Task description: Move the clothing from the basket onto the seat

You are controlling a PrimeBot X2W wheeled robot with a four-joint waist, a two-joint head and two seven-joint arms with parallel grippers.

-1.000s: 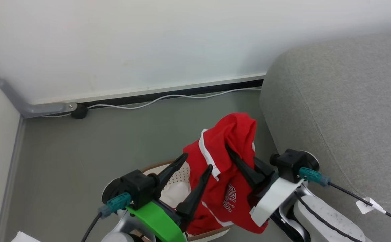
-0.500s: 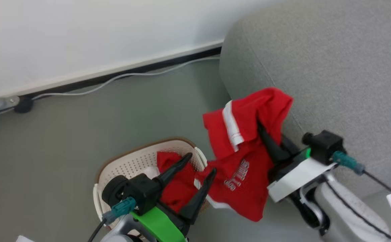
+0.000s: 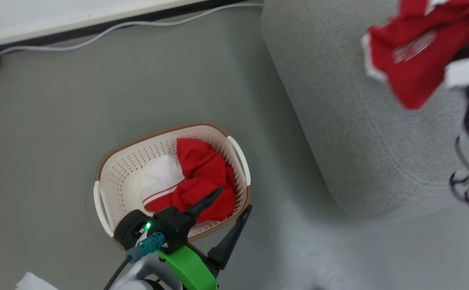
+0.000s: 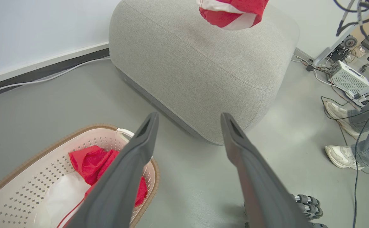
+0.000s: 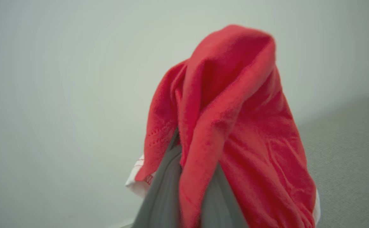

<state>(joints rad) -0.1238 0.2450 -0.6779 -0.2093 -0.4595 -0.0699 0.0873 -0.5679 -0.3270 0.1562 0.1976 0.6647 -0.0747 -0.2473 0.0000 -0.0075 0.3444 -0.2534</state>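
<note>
over the sofa at two o'clock, the right tool pinches a red shirt just carried from the basket; left tool spread, more clothing remains inside.

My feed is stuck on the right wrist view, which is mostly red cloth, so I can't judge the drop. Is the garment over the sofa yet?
Observer: Yes. In the head view the bright red sports garment with white trim, held by the right tool, hangs over the large grey fabric sofa.
Operator: Anything left in the basket?
Observer: A second red and white garment lies in the cream perforated plastic laundry basket with the brown rim.
Operator: And the left tool?
Observer: The left tool is open and empty, above the basket's near edge.
</note>
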